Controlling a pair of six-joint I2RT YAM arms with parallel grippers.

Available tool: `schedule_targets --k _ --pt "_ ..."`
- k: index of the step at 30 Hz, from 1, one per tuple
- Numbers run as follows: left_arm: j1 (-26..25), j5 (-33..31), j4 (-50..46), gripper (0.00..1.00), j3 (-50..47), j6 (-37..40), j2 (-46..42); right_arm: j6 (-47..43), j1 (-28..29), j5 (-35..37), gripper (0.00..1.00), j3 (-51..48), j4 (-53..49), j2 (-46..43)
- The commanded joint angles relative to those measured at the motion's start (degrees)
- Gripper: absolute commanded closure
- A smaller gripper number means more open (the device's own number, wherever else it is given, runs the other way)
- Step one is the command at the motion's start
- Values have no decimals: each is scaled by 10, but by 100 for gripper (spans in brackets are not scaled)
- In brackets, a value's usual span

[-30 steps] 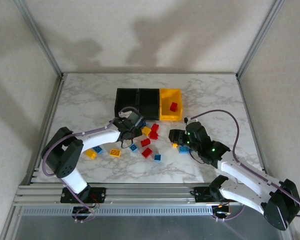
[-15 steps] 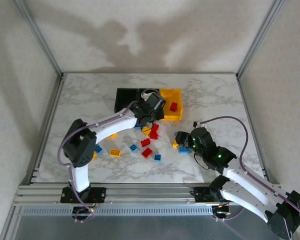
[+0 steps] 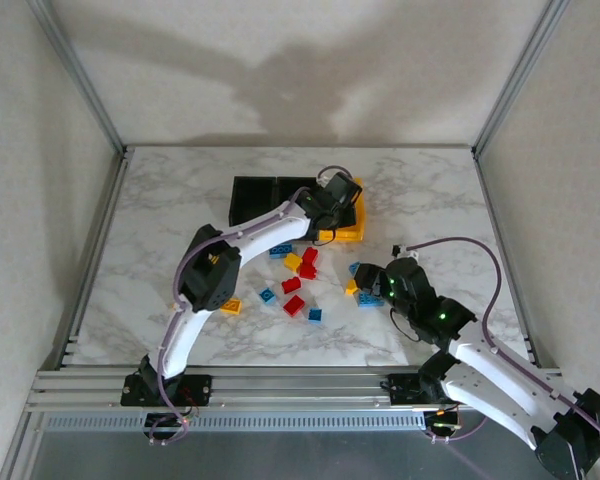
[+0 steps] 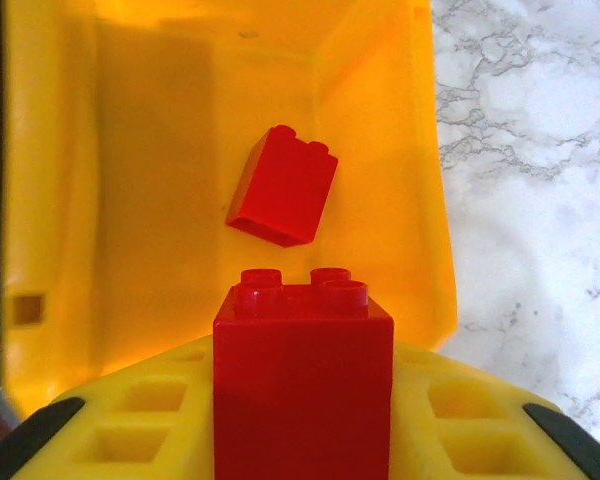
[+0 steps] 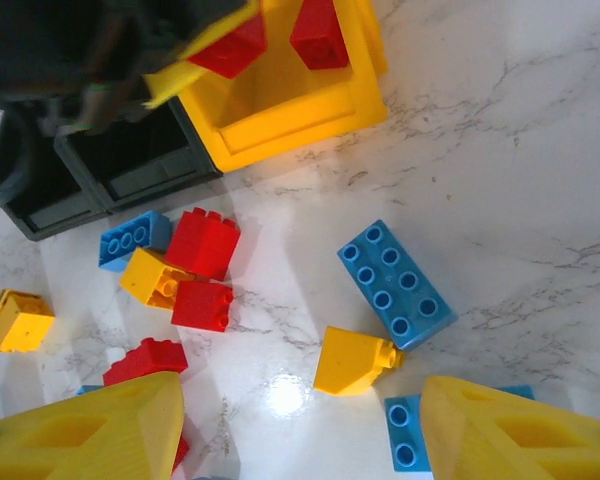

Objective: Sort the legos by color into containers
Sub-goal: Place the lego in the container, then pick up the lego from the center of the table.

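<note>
Over the last second the left pincer has swung from the scatter of loose bricks up to twelve o'clock. It now hangs over the yellow-orange bin, clamped on a red brick held studs-up. A second red brick already lies tilted on that bin's floor, so red is evidently going here and a release looks like the next step. The two black bins join it at nine o'clock. The right pincer, at four o'clock of the pile, hovers with its fingers apart and empty over a yellow wedge and a long blue brick. The bricks are glossy, hard-edged and studded; the bins have smooth thin walls, and the bench is polished veined marble.
</note>
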Motion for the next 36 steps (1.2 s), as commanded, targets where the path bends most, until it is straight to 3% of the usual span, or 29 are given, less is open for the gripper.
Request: schedule_targets --k 1,8,17,25,30,36 --pt "-1 11 -56 82 61 21 45 7 -3 11 36 -8 -15 -22" --pt "1 -11 -70 76 101 27 76 6 -2 15 36 -7 -29 -41" --pt "4 -16 -71 51 110 27 72 4 -3 17 34 -5 -34 -41" --pt "2 -4 -66 51 99 30 32 -8 -2 19 32 7 -34 -38" --pt "-11 3 -43 51 22 43 -58 -31 -2 12 33 22 -28 -36" --pt "-13 7 4 50 -167 47 -210 -61 -2 -25 33 39 -9 -6"
